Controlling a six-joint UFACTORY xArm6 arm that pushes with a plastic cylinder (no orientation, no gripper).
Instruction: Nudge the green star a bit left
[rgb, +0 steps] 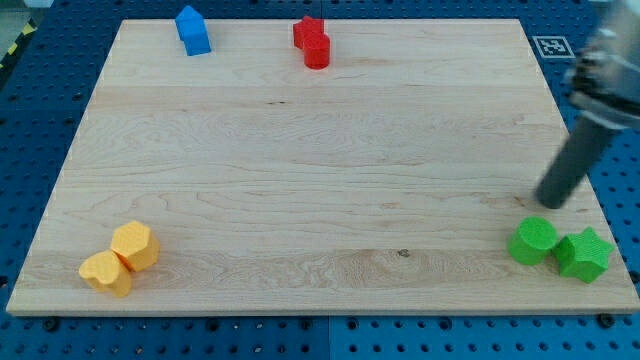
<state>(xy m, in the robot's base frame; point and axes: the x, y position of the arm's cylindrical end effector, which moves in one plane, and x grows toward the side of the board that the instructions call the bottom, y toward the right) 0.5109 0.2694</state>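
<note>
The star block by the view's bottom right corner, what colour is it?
Green star; the camera view shows it.

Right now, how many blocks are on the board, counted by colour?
Blue: 2, the blue triangle and the blue cube
Red: 2, the red star and the red cylinder
Yellow: 2, the yellow hexagon and the yellow block
Green: 2, the green cylinder and the green star
Total: 8

We're getting one view only, so there's no overlap to report. It's looking down at the board from above and from the bottom edge side, tilted: the far edge is reading narrower than the near one. It's framing nearly the whole board, with blue perforated table showing round it. A tag is sitting off the top right corner.
</note>
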